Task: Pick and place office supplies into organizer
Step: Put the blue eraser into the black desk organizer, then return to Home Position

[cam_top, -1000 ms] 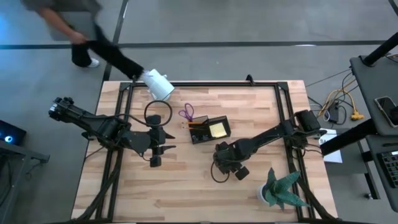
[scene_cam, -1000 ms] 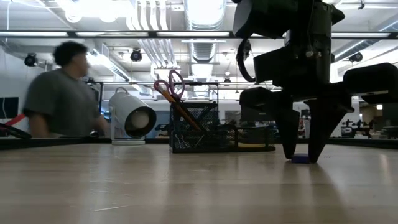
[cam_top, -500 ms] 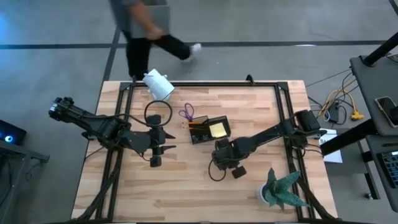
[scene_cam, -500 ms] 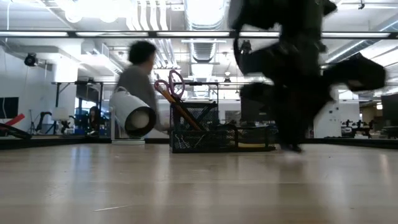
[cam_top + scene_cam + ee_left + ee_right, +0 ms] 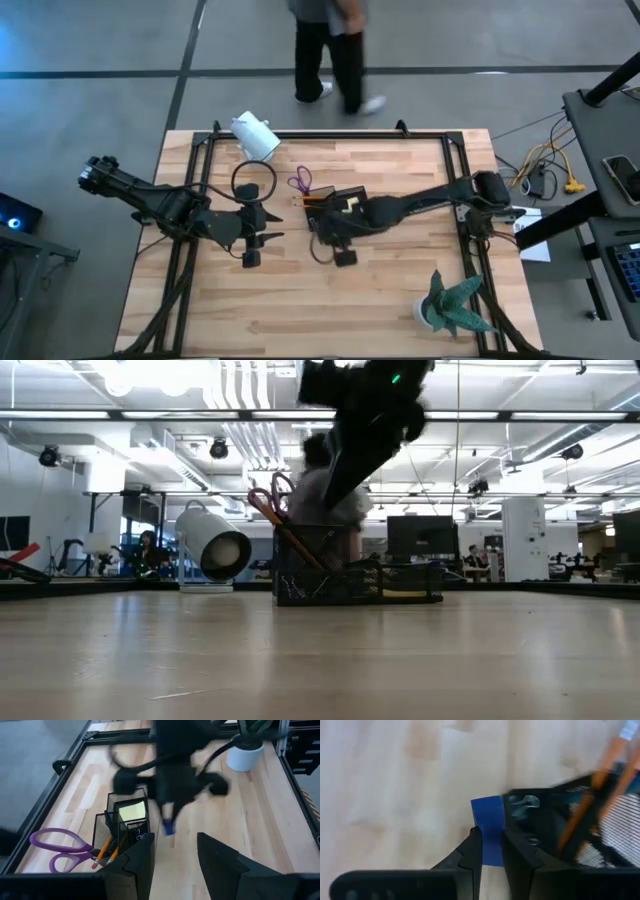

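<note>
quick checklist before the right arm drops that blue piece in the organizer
1. Grip: right gripper is shut on the blue piece - ok.
2. Position: in the high view the right gripper is beside the organizer, near its front edge; whether it is over a compartment - cannot tell.
3. Free slot: scissors and pencils fill one end, sticky notes another; a spare gap - cannot tell.
4. Left gripper: open, parked to the organizer's left, clear of the path - ok.
5. Person: beyond the table's far edge, off the table - ok.
</note>
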`<state>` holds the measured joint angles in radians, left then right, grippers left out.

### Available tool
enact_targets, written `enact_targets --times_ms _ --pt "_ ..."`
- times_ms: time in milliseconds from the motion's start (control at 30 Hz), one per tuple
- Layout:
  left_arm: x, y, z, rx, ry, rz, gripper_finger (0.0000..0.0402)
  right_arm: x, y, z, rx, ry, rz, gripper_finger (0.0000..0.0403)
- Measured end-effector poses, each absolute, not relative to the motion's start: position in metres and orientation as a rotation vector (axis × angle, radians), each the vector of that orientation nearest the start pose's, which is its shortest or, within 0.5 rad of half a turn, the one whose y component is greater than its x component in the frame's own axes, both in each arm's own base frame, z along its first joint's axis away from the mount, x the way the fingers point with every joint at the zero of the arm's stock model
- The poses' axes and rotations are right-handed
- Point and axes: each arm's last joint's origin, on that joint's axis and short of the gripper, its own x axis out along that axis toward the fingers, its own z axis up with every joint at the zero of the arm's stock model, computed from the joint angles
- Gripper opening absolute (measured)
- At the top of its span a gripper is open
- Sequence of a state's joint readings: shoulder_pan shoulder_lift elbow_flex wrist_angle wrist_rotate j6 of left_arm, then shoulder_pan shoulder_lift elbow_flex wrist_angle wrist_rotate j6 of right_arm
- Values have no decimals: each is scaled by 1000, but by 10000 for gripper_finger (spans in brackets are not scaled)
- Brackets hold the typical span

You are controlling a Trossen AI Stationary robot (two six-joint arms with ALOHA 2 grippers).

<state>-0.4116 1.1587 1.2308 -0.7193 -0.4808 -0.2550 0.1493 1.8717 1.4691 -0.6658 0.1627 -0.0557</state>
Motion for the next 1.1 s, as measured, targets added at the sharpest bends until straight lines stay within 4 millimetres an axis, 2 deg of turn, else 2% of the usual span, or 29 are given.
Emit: enact_targets --times_ms 133,233,333,500,633,767,900,1100 --pt "215 -79 367 30 566 140 129 406 26 214 -167 1093 -58 58" --pt "215 -79 367 30 565 139 129 415 13 196 -178 1137 -70 58" --pt "215 -79 367 30 566 139 129 420 7 185 -172 1163 -76 58" --pt "215 -79 367 31 567 140 129 421 5 181 -182 1172 -107 58" --pt "215 -79 367 31 567 140 129 419 6 191 -187 1144 -173 58" --pt "215 -79 367 31 567 140 129 411 8 214 -211 1091 -295 58" --pt "215 -79 367 31 567 139 129 393 9 236 -196 1101 -372 59" --pt "216 -80 368 22 550 137 129 361 19 241 -167 1257 -412 59"
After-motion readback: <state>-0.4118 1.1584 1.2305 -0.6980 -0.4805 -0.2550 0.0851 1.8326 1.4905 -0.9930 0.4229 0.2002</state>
